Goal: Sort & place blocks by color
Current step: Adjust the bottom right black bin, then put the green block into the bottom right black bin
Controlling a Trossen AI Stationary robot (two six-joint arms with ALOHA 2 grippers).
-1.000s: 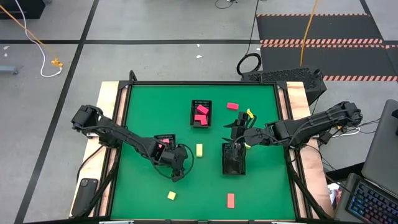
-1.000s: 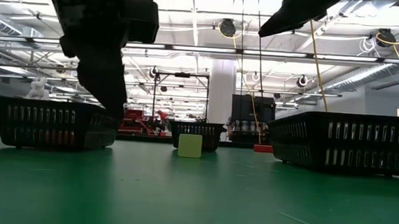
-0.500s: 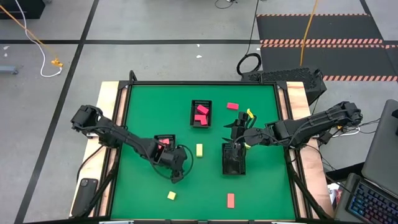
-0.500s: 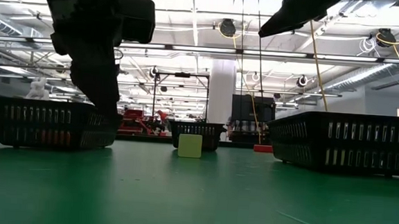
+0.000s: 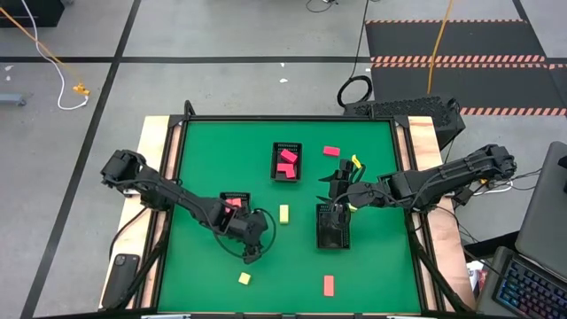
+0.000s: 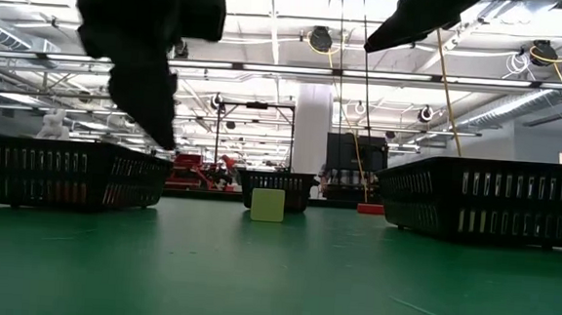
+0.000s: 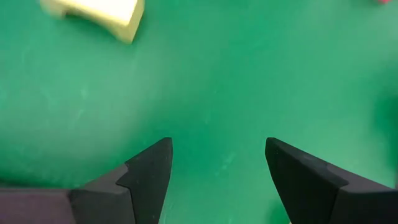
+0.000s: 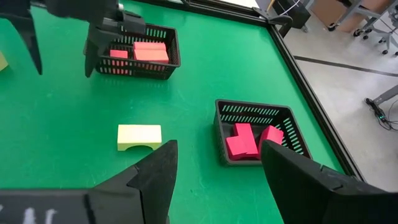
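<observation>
My left gripper hangs open over bare green mat near the table's front left, nothing between its fingers. A pale yellow block lies flat just nearer the front edge. My right gripper waits open above the far end of a black tray. A yellow arch block stands mid-table. One pink-red block lies at the front, another at the back.
A black tray at the back middle holds pink-red blocks. A second tray with pink-red blocks sits under my left arm. In the low view the trays flank the yellow block.
</observation>
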